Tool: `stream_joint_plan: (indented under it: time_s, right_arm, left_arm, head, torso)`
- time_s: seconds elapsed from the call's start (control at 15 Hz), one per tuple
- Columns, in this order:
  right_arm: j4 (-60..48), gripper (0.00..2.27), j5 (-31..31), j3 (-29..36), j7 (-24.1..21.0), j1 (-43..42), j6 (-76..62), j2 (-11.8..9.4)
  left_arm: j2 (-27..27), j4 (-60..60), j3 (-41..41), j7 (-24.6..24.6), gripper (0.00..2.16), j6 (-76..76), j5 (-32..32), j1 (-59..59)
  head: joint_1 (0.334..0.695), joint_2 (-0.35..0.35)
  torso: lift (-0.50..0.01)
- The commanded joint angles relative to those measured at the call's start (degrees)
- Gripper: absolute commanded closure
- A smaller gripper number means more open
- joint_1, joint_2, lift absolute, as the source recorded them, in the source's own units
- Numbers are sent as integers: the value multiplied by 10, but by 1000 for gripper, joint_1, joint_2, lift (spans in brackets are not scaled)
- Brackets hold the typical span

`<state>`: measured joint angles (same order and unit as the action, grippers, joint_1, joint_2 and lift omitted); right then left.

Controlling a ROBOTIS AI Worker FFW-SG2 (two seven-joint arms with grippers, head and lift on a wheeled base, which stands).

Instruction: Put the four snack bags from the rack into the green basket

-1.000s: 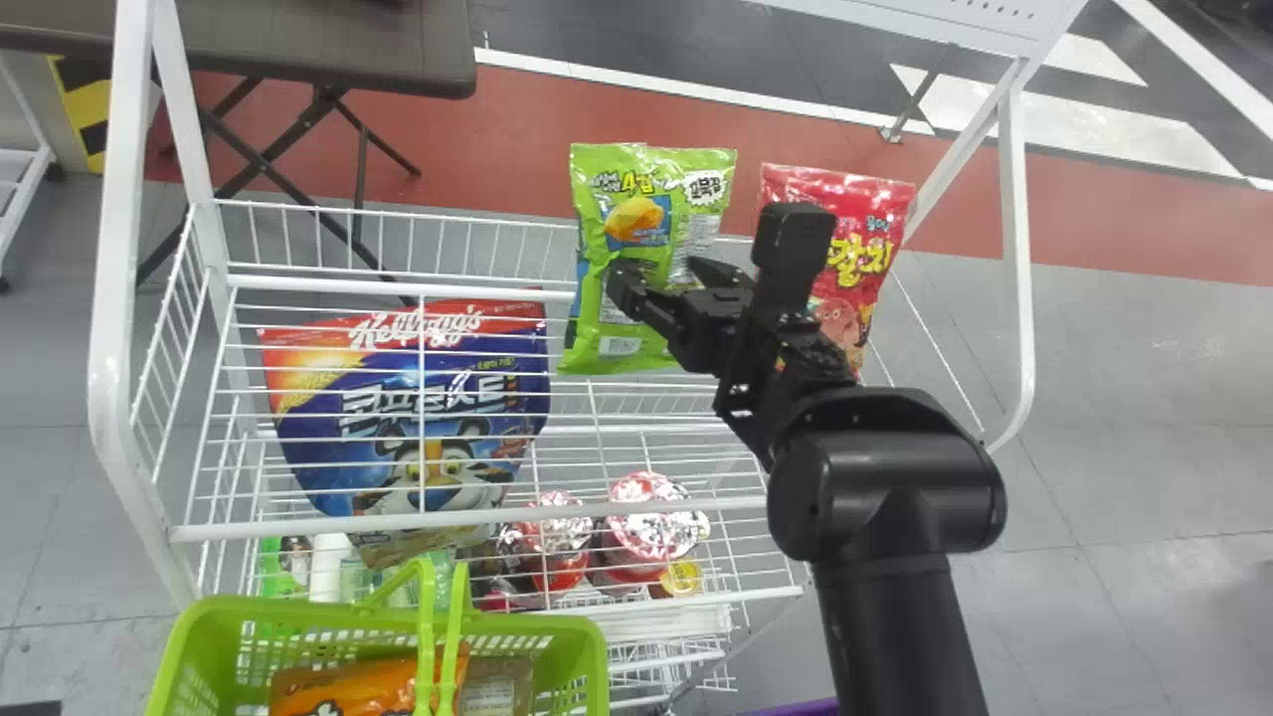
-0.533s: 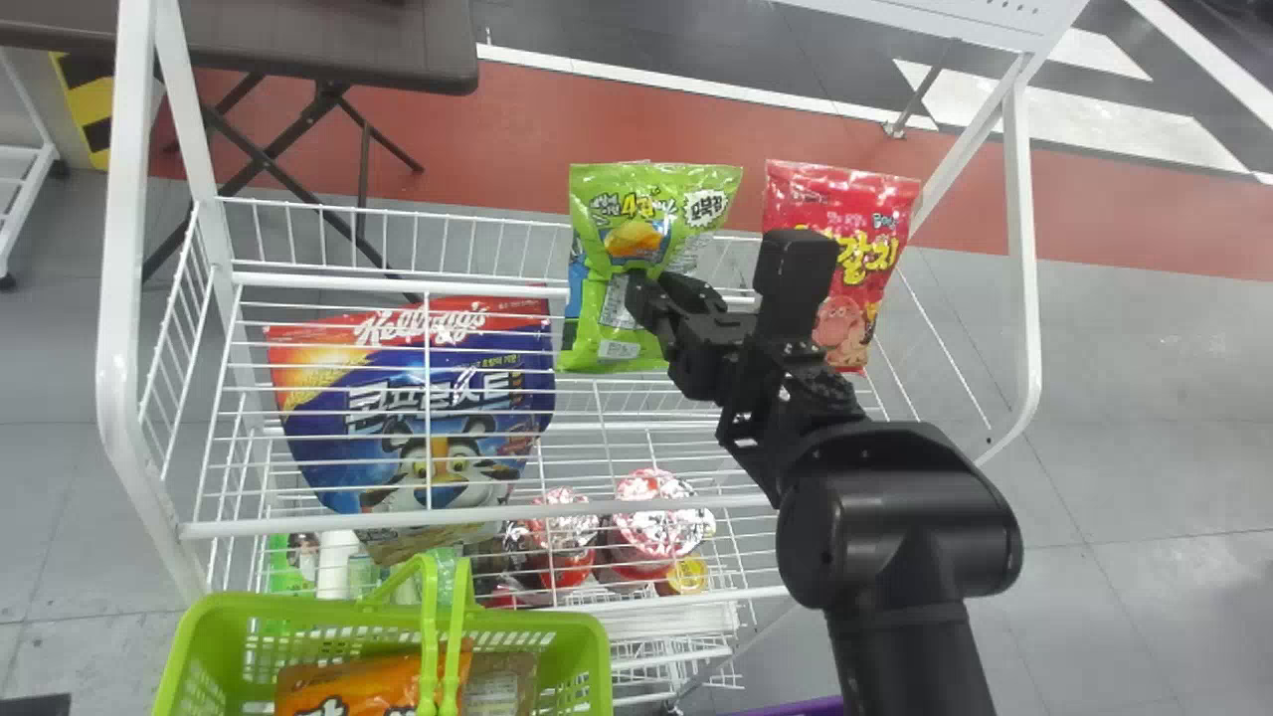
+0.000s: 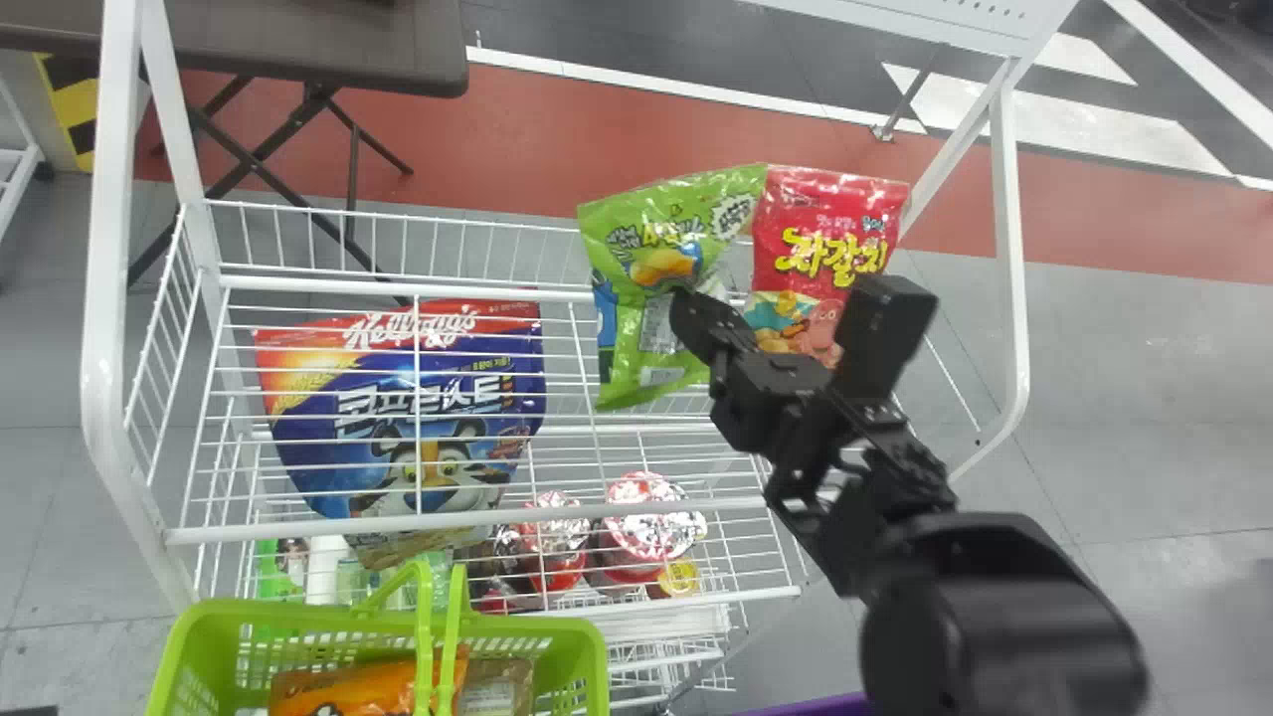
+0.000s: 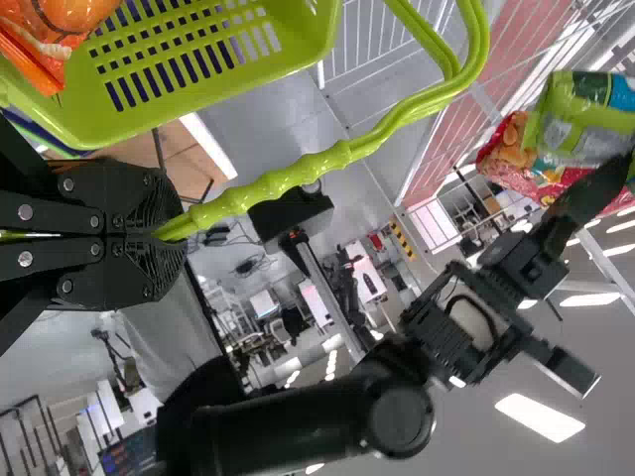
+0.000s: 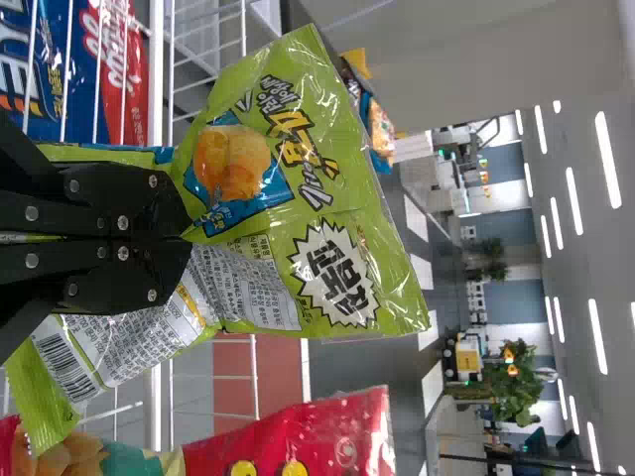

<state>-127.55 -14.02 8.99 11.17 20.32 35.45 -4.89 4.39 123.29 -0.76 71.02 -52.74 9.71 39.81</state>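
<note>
The green snack bag (image 3: 636, 378) is tilted above the rack's right part, pinched by my right gripper (image 3: 684, 306). In the right wrist view, my right gripper (image 5: 187, 233) is shut on the green bag (image 5: 347, 213), creasing its middle. Beside it stands the red snack bag (image 3: 845, 214). Low at the left is the green basket (image 3: 587, 636), holding an orange bag (image 3: 343, 688) and a brownish pack (image 3: 502, 686). My left gripper (image 4: 167, 233) is shut on the basket handles (image 4: 258, 190) in the left wrist view.
A large blue cereal bag (image 3: 328, 428) leans in the left of the white wire rack (image 3: 696, 509). Red-and-white cups (image 3: 651, 522) sit on a lower shelf. White posts (image 3: 1012, 249) flank the rack, and a dark table (image 3: 328, 50) stands behind.
My right gripper has closed on the green bag, which has shifted right and tilted toward the red bag. The right forearm has swung to the right. The basket stays put.
</note>
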Motion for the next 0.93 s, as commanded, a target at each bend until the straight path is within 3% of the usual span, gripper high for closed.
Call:
stream_joint_plan:
  time_s: [0.0, 0.13, 0.33, 0.47, 0.87]
  right_arm:
    - [-101, 2219, -54, 27, 0, 78, 64, 1]
    - [-155, 2219, -118, 57, 4, 135, 130, 8]
    - [-169, 2219, -233, 119, 59, 185, 274, 32]
    - [-177, 2219, -238, 120, 91, 224, 301, 49]
    - [-96, 2219, -227, 100, 120, 252, 322, 49]
  left_arm:
    - [0, -2, 2, -1, 1841, 9, 2, 3]
    - [0, -1, 7, 0, 1841, 15, 7, 6]
    - [-1, -1, 9, 1, 1841, 20, 10, 11]
    - [-3, -1, 10, 1, 1841, 20, 9, 11]
    - [-6, -3, 10, 1, 1841, 29, 9, 12]
  head:
    - [695, -350]
    - [695, -350]
    - [695, -350]
    - [695, -350]
    - [695, -350]
  torso:
    - [-7]
    - [-7]
    - [-7]
    - [-7]
    - [-7]
